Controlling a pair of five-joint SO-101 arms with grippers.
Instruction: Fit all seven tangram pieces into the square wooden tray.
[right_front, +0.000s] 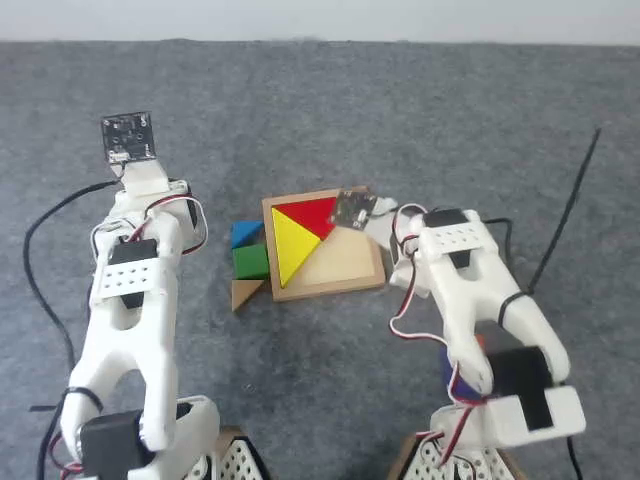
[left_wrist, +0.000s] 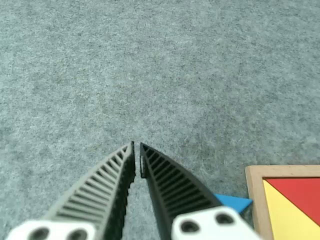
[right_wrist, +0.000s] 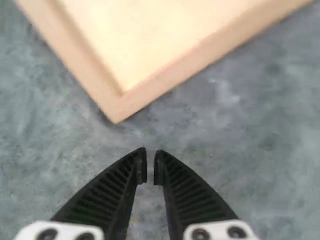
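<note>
Black ribbed fingers (left_wrist: 107, 190) on the left gripper (left_wrist: 137, 146) are sitting pressed together, with only a hairline slit showing between the tips, and they are pinching nothing. That gripper is hanging over the grey felt (left_wrist: 150, 65) that is covering the tabletop, off toward its far left part.

The right gripper (right_wrist: 150, 156) is looking much the same. Its two dark fingers are lying tight against each other with nothing between them. It is hovering over the felt just off one corner of the square wooden tray (right_wrist: 117, 102).

From above, the white left arm (right_front: 130, 300) is lying along the left side of the tabletop. The white right arm (right_front: 470, 290) is standing with its wrist over the tray's far right corner.

The tray is sitting near the middle of the tabletop, turned a little askew. Two pieces are lying inside it. A red triangle (right_front: 310, 213) is running along the far rim, and a yellow triangle (right_front: 290, 245) is running along the rim facing the left arm. The two are touching along a slanted side, and pale wood is showing across the rest of the tray's floor.

Three more pieces are lying on the felt just beside the tray's left rim, in a short row. A blue piece (right_front: 245, 233) is lying farthest back, with a green piece (right_front: 250, 262) in the middle. A tan triangle (right_front: 245, 292) is lying nearest the arms' bases, by the tray's near left corner.
</note>
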